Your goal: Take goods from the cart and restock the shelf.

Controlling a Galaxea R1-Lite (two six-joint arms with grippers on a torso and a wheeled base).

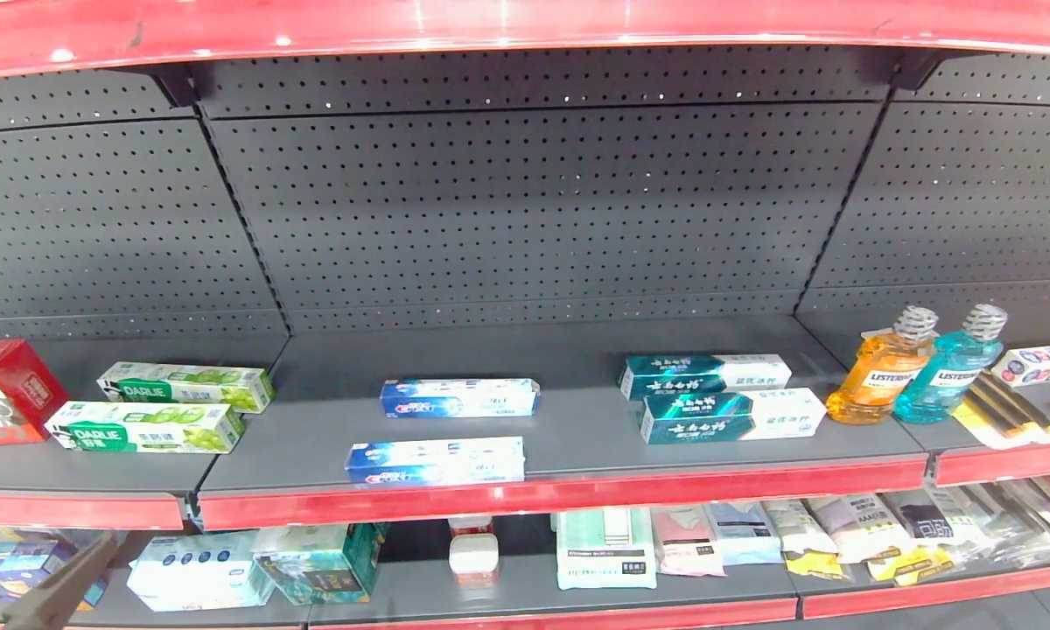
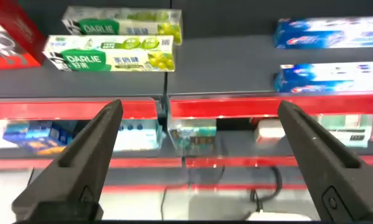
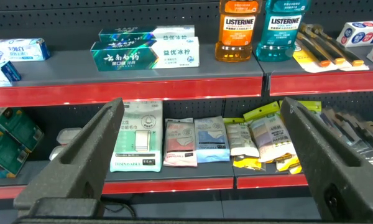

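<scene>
Grip goods across their narrow faces and set them parallel to the front edge of the shelf (image 1: 560,490). Both pincers are spread and empty: the left gripper (image 2: 200,109) stands back from that edge, facing the green toothpaste boxes (image 2: 109,53) near the left end; the right gripper (image 3: 203,106) faces the teal toothpaste boxes (image 3: 146,56).
</scene>
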